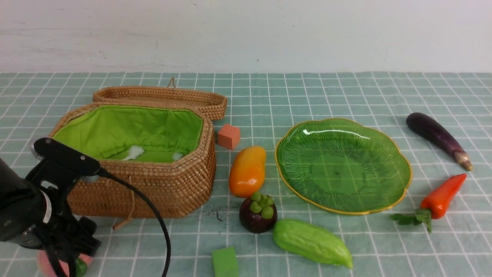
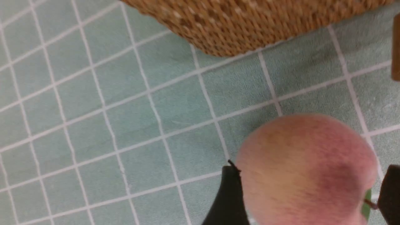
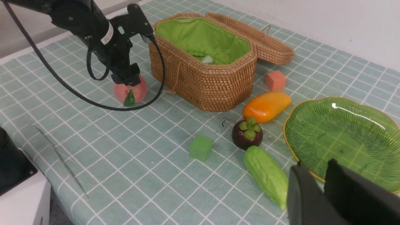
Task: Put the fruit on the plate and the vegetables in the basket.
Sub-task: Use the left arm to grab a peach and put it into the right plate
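Teal checked cloth (image 1: 346,92) covers the whole table, with a plain pale wall behind. On the left stands the basket (image 1: 173,188), its lid (image 1: 161,96) thrown back and lying behind it, the green lining showing. Just off its near-left corner sits the peach (image 3: 137,90), down on the cloth, and the left claw (image 2: 311,175) has it straddled from above. One finger (image 2: 228,197) lies right against the fruit and the other is hard by its leaf, but whether they are actually squeezing I cannot tell.

Between basket and plate (image 1: 342,169) lies the mango (image 1: 247,171), with an orange cube (image 1: 229,136) just behind it. The mangosteen (image 1: 257,217) sits right in front of the mango, and the gourd (image 1: 311,242) lies just beside the mangosteen, in front of the plate. A green cube (image 1: 225,262) is well in from the table's near edge.

Right of the plate lies the carrot (image 1: 442,196), leaves toward the near side, and further back the eggplant (image 1: 434,134), the two apart from each other.

The right claw (image 3: 315,164) hangs high, short of the plate, fingers drawn together to a slit, nothing in them
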